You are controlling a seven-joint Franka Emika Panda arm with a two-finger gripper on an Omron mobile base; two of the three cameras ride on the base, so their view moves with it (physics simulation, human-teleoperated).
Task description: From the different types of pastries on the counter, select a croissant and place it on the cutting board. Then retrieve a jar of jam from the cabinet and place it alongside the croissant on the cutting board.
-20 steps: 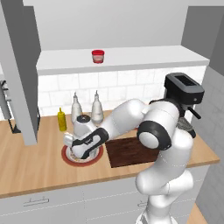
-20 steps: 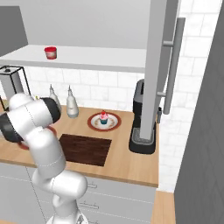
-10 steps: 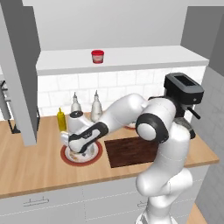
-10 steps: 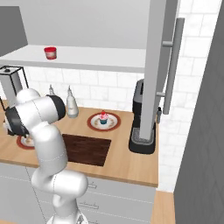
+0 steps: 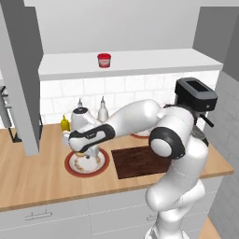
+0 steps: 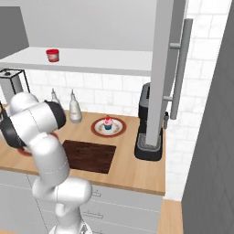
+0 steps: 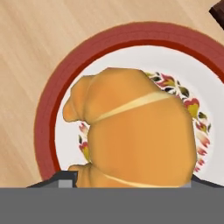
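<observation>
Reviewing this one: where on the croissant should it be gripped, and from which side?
Grip the croissant across its thick middle, coming straight down from above. It is held in the gripper above the red-rimmed plate, bulging highest at the centre, while its horns taper thin. The gripper has already closed on it and is raising it above that plate.

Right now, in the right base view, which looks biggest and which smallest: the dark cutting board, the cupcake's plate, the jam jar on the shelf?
1. cutting board, clearly largest.
2. cupcake plate.
3. jar of jam, smallest, though it sits farther from the camera, which shrinks it somewhat.
</observation>
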